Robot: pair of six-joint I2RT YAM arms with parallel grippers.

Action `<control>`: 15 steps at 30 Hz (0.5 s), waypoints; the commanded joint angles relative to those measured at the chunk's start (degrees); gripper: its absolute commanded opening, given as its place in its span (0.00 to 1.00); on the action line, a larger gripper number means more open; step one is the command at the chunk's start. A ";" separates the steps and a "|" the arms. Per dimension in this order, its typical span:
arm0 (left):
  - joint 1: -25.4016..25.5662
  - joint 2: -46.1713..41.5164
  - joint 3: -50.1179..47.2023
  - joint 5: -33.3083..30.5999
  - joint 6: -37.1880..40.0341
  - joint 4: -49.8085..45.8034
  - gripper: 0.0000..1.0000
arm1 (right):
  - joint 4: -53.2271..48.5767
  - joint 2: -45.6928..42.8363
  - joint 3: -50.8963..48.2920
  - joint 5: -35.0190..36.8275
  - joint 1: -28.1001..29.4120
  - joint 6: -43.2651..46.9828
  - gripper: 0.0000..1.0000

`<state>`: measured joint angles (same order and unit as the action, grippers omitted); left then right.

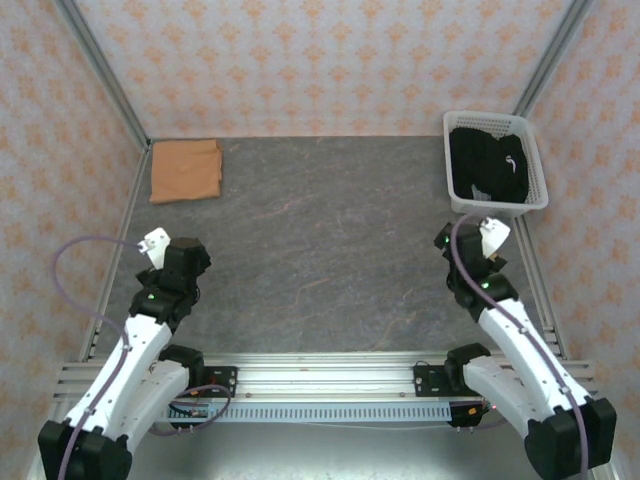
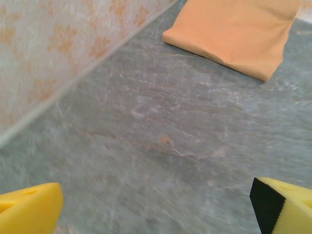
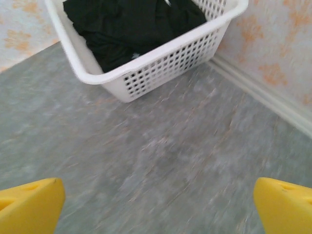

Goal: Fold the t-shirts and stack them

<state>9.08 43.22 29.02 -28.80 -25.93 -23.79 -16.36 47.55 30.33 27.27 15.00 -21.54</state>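
The orange t-shirt [image 2: 239, 34] runs off the top of the left wrist view. The black t-shirt [image 3: 131, 24] lies in the white basket [image 3: 165, 63], whose wall hides its lower part, and both run off the top of the right wrist view. Its white mark [image 1: 512, 165] is too small to read from above, and the left fingers [image 2: 29, 209] and right fingers [image 3: 29, 204] are cut off at the bottom.

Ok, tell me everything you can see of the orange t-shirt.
The orange t-shirt is soft, plain cloth with no print showing. It is folded into a flat, roughly square packet. The layers show at the edges, and the near edge is slightly uneven with a rounded fold. It lies at the far left corner of the grey table, close to the wall. Only the table touches it; nothing lies on it or grips it.
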 commanded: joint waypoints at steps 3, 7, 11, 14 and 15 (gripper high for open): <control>0.21 9.81 -4.57 -1.62 13.82 23.14 1.00 | 24.78 11.61 -4.05 4.54 -3.34 13.66 0.99; -0.33 22.75 -4.05 -0.14 15.43 33.28 1.00 | 41.74 22.24 -8.38 -0.78 -4.75 17.49 0.99; -3.29 31.93 -0.40 6.46 18.92 43.25 1.00 | 51.34 28.22 -7.53 -8.27 -8.34 19.06 0.99; -6.23 37.57 1.93 10.73 20.42 49.40 1.00 | 56.17 31.90 -7.00 -12.96 -11.77 20.99 1.00; -7.07 39.65 2.14 11.34 20.42 51.94 1.00 | 55.78 33.27 -6.63 -14.96 -13.66 19.29 1.00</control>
<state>3.75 80.34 28.88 -21.10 -8.51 16.71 30.02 78.48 22.87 18.37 4.14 -3.38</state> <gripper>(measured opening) 0.998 0.995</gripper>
